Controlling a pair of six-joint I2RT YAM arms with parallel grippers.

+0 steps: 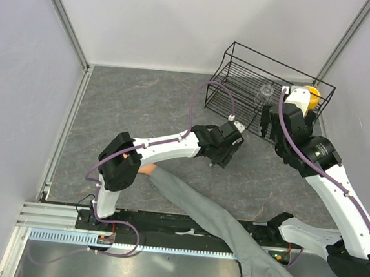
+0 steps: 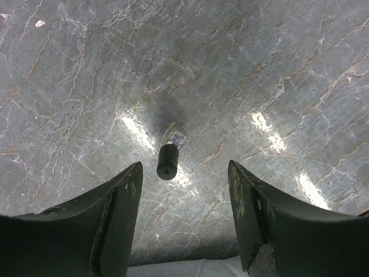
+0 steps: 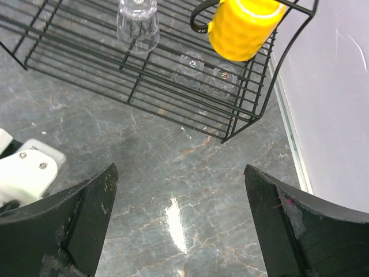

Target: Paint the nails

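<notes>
Left claw (image 2: 184, 173) is closing, gripping nothing, above a small dark-capped bottle (image 2: 168, 158) on the marble table (image 1: 143, 102). Right claw (image 3: 179, 173) is spread wide, empty, near a wire rack (image 3: 132, 104) w/ 1 yellow cup (image 3: 242, 23). A grey-sleeved hand (image 1: 146, 169) is laid by the left arm's elbow; nails prob. hidden beneath it.

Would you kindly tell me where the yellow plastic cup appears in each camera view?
Top external: the yellow plastic cup sits upper right, at the right end of the black wire rack.
Left wrist: not in it.
Right wrist: the cup is at the top edge, right of centre.
Shared landmark: the black wire rack, seen in top external and right wrist only.
</notes>
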